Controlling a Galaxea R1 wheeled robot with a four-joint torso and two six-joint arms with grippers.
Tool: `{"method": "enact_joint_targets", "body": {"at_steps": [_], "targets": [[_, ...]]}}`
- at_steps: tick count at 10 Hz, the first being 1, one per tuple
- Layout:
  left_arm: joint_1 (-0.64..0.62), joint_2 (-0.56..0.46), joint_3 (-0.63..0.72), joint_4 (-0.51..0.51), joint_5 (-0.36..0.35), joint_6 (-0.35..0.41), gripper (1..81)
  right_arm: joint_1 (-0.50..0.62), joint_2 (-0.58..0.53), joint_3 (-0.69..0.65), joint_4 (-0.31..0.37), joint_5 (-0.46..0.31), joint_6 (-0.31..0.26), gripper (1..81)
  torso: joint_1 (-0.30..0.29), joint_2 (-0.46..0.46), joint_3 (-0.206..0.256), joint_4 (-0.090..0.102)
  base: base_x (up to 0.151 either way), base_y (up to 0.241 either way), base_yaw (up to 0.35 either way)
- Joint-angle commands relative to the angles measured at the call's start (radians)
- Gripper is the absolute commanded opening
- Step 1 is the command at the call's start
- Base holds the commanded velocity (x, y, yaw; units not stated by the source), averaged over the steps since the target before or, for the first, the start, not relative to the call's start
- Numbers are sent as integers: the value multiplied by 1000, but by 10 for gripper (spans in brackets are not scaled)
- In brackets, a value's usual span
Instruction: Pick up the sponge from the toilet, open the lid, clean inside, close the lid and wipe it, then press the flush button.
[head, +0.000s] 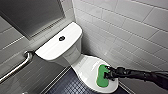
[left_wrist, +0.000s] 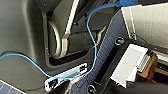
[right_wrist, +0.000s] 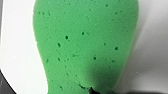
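Starting from the left, I see a metal grab bar (head: 18, 65) on the tiled wall, well apart from the right gripper (head: 109, 73) and far beyond the toilet (head: 75, 51) from it. Next comes the white tank, with the flush button (head: 61, 38) in the middle of its top. The button is also well away from the gripper, up behind the bowl. Below the tank the lid (head: 86, 67) is closed, and it lies directly under the gripper. The dark floor (head: 67, 86) shows beside the bowl.

The sponge (head: 102, 76) lies flat on the front part of the lid, with the tip of the gripper on the tank side of it. The gripper meets the sponge at its narrow waist. From my screen I cannot tell if the gripper is spread or is pinching the sponge. In the right wrist view the green pad (right_wrist: 85, 45) is very near, with white lid (right_wrist: 17, 50) at both sides of it.

To the right, the dark arm (head: 142, 75) runs back from the gripper, along the white tiled wall (head: 130, 30).

In the left wrist view a blue cable (left_wrist: 91, 37) hangs in front of the robot's body.
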Motion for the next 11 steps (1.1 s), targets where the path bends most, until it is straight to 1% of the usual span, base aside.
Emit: {"method": "enact_joint_targets", "body": {"at_steps": [1, 3, 4, 6, 7, 8, 9, 10, 11], "targets": [[38, -14, 29, 8, 53, 9, 811, 22, -153, 248, -166, -107, 159, 10, 0, 0, 0, 0, 0, 0, 0], [37, -25, 34, 8, 52, 9, 811, -56, -200, 280, -223, -101, 201, 10, 0, 0, 0, 0, 0, 0, 0], [37, -28, 34, 8, 52, 9, 811, -99, -231, 323, -264, -101, 225, 10, 0, 0, 0, 0, 0, 0, 0], [37, -30, 34, 8, 52, 9, 811, -208, -308, 421, -387, -102, 299, 10, 0, 0, 0, 0, 0, 0, 0], [38, -31, 34, 8, 52, 9, 811, -258, -344, 446, -450, -101, 339, 10, 0, 0, 0, 0, 0, 0, 0], [37, -30, 34, 9, 52, 9, 811, -278, -369, 455, -485, -98, 359, 10, 0, 0, 0, 0, 0, 0, 0], [37, -28, 34, 15, 52, 9, 811, -253, -389, 482, -485, -95, 361, 10, 0, 0, 0, 0, 0, 0, 0], [37, -28, 34, 17, 52, 9, 811, -182, -395, 521, -471, -95, 359, 10, 0, 0, 0, 0, 0, 0, 0], [37, -28, 34, 15, 52, 9, 811, -83, -391, 568, -432, -108, 353, 10, 0, 0, 0, 0, 0, 0, 0]]}}
